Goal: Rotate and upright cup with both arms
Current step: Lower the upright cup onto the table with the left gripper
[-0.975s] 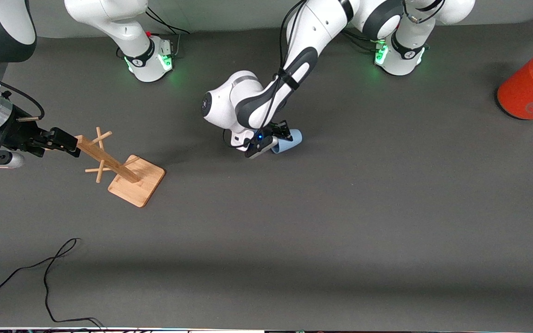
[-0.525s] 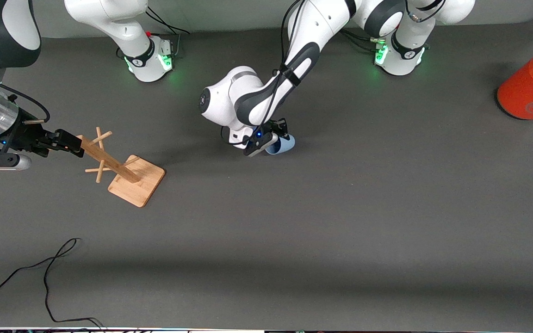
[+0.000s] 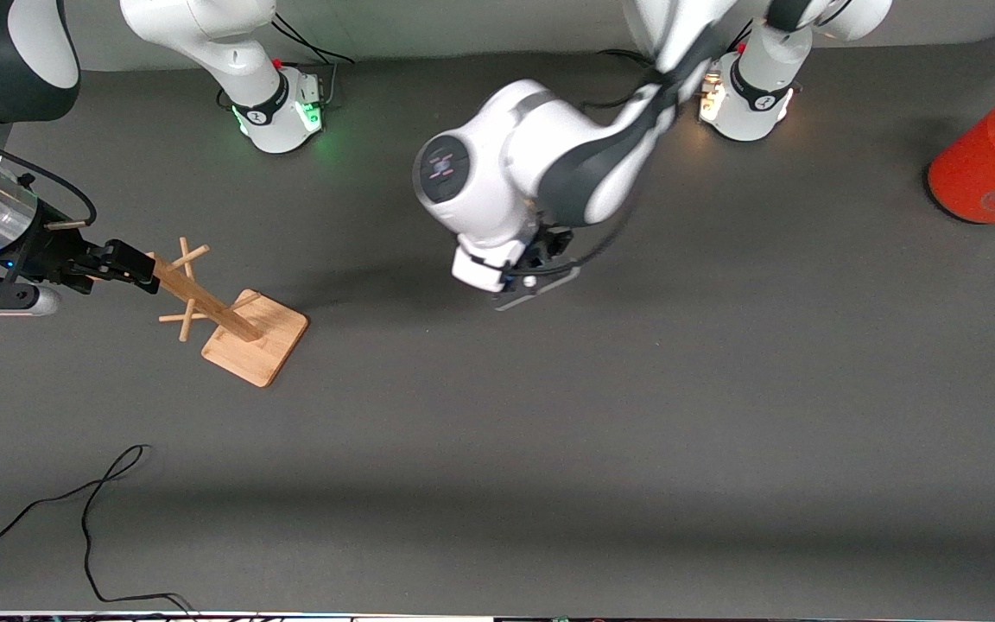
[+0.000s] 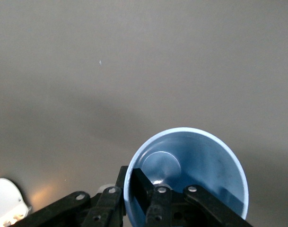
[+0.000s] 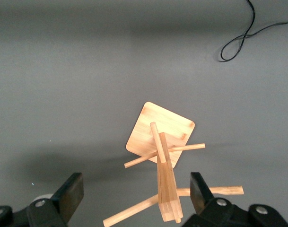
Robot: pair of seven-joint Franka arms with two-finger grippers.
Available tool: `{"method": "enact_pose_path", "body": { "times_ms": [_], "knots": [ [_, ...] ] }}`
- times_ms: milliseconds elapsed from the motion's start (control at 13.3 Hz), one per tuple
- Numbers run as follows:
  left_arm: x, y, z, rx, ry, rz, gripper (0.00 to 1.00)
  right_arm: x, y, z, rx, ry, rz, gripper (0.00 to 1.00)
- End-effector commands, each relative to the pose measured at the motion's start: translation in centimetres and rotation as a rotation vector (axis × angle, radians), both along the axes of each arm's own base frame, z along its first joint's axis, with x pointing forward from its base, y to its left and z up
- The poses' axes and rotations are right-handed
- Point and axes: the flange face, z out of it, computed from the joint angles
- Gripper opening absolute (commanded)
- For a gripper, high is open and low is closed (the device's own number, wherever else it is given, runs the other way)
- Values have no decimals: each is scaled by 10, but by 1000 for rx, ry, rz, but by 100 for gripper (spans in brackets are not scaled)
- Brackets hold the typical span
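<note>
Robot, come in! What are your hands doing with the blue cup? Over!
Left gripper shut on cup, lifted. Right gripper open above wooden rack. Nothing blocking.

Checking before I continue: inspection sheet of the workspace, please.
Surface: dark grey table mat, no spills seen.
Job's things: small light-blue tumbler cup, pinched at its rim, hidden in the front view.
Clutter: wooden peg rack toward the right arm's end; big orange-red can with grey lid toward the left arm's end.
Tools: left tool shut on the cup; right tool open above the rack's post top.
Cables: loose black cable on the mat.
Surroundings: nothing seen.
</note>
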Motion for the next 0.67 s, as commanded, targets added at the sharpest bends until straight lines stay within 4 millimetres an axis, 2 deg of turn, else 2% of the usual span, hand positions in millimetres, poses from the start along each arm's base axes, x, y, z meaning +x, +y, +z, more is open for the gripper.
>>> {"method": "enact_pose_path", "body": {
  "times_ms": [0,75,225,525,600],
  "knots": [
    [-38,66,14,-126,-48,-53,0,-4,-1,11,17,-38,-15,100],
    [-49,82,7,-168,-88,-78,0,-5,1,18,18,-53,-10,100],
    [-65,100,-25,-235,-158,-133,0,-9,10,34,28,-92,4,100],
    [-79,112,-111,-317,-245,-230,0,-16,13,45,33,-114,19,100],
    [-80,112,-130,-320,-248,-240,0,-17,19,45,33,-112,32,100]
  ]
}}
